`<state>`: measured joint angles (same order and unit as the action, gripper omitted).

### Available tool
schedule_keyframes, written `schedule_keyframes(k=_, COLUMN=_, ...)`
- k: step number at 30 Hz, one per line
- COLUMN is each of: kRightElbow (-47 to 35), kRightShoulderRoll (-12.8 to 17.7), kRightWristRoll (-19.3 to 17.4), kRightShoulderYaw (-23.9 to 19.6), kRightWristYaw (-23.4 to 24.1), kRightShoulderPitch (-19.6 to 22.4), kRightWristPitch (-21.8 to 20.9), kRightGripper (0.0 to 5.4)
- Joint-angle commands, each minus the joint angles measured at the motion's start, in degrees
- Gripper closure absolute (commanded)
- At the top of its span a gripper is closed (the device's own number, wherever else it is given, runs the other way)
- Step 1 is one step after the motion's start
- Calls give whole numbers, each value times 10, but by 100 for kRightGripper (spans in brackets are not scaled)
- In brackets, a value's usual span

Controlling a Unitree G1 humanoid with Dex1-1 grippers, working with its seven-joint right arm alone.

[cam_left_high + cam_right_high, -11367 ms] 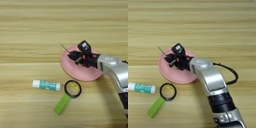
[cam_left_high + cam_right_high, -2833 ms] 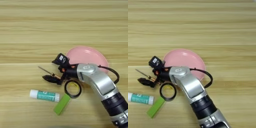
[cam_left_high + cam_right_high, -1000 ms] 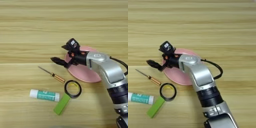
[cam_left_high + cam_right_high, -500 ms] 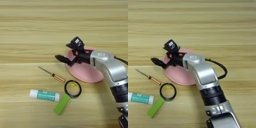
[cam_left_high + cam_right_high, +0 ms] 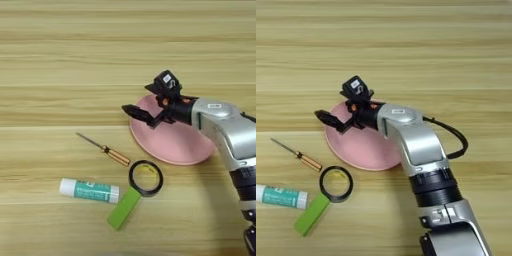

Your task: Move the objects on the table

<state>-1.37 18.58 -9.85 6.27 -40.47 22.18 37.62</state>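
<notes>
The right arm's jaws (image 5: 134,111) hang over the left rim of a pink plate (image 5: 175,145), black fingers pointing left, spread apart and holding nothing. The silver forearm (image 5: 413,137) runs back across the plate toward the lower right, with a black cable looping off its side.

The screwdriver (image 5: 105,149) lies flat on the desk (image 5: 60,55), just left of the plate and apart from it. Its thin metal shaft points up and to the left, and its amber handle ends near a roll of black tape. The roll of tape sits just below the plate's lower left edge, and a green block beside it slants down to the left.

The glue stick (image 5: 90,190) lies on its side below the screwdriver, white cap at the left and teal label at the right, its right end close beside the green block.
</notes>
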Motion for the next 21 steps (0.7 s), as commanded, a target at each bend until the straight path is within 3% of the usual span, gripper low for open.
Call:
schedule_keyframes(k=1, kRightElbow=-9, kRightShoulderRoll=20, kRightWristRoll=-2, kRightShoulderYaw=-21, kRightWristYaw=8, kRightShoulderPitch=49, kRightWristPitch=-33, kRightGripper=3)
schedule_keyframes(k=21, kRightElbow=22, kRightShoulderRoll=43, kRightWristRoll=2, kRightShoulderYaw=-34, kRightWristYaw=5, kRightShoulderPitch=47, kRightWristPitch=-54, kRightGripper=3)
